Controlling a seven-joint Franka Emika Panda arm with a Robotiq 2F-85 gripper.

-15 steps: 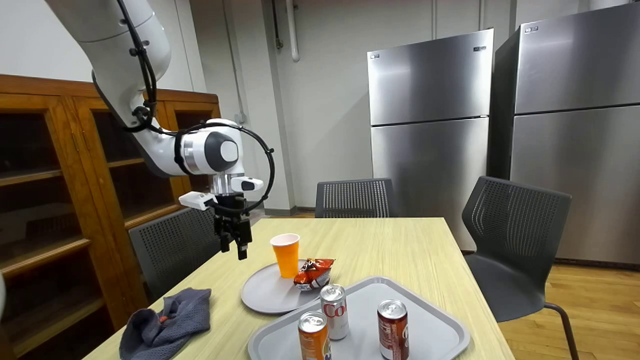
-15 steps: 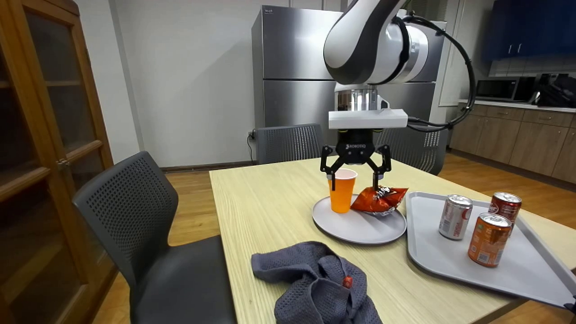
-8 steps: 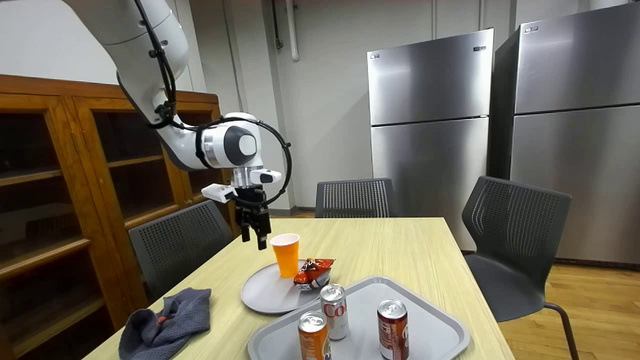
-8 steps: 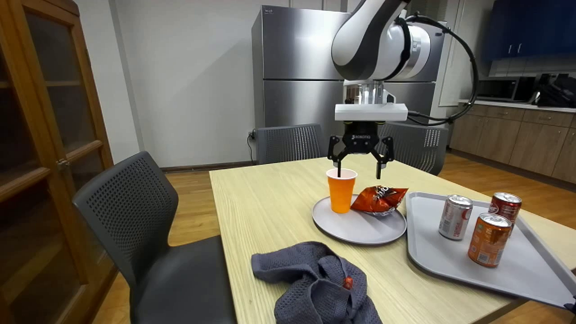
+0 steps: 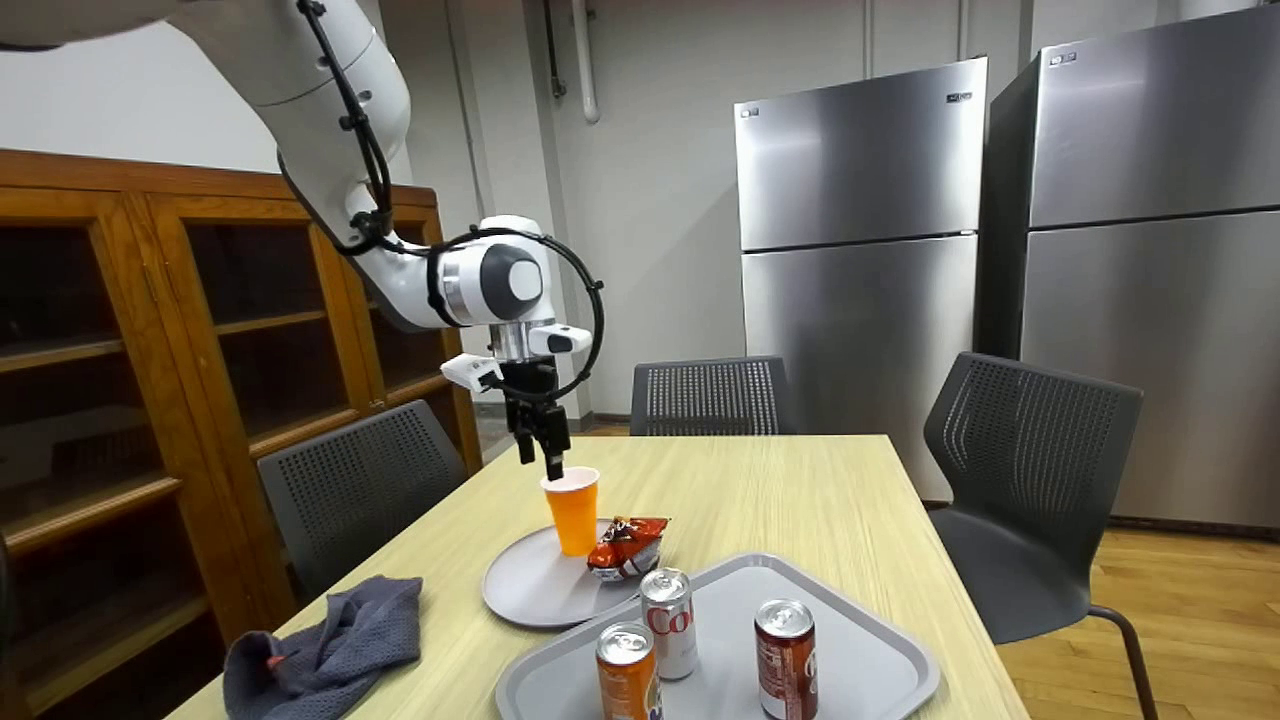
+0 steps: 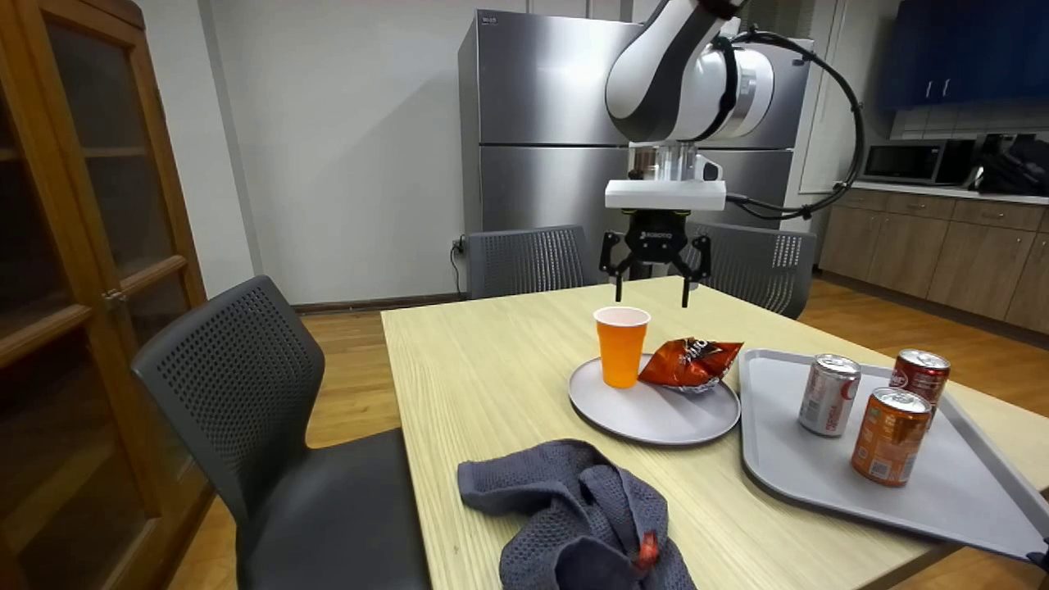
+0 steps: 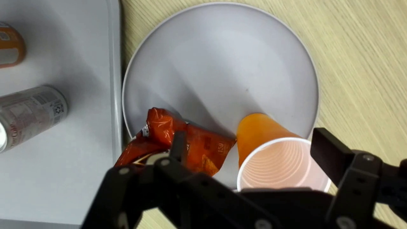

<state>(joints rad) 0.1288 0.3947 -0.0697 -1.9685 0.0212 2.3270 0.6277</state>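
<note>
Zero load in gripper (image 6: 652, 301), spread wide near orange cup (image 6: 621, 352); note snack bag (image 6: 691, 365) alongside on shared plate (image 6: 656, 419), probably grouped as one serving.

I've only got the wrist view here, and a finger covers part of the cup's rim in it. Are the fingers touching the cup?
Observer: No. In an exterior view, a gap shows between the fingers and the cup.
Operator: I see two cans on the tray. Any more?
Observer: Yes, in both exterior views a red can stands there too.
Operator: Is there anything on the table away from the tray and the plate?
Observer: Yes, a crumpled gray towel lies there.
</note>
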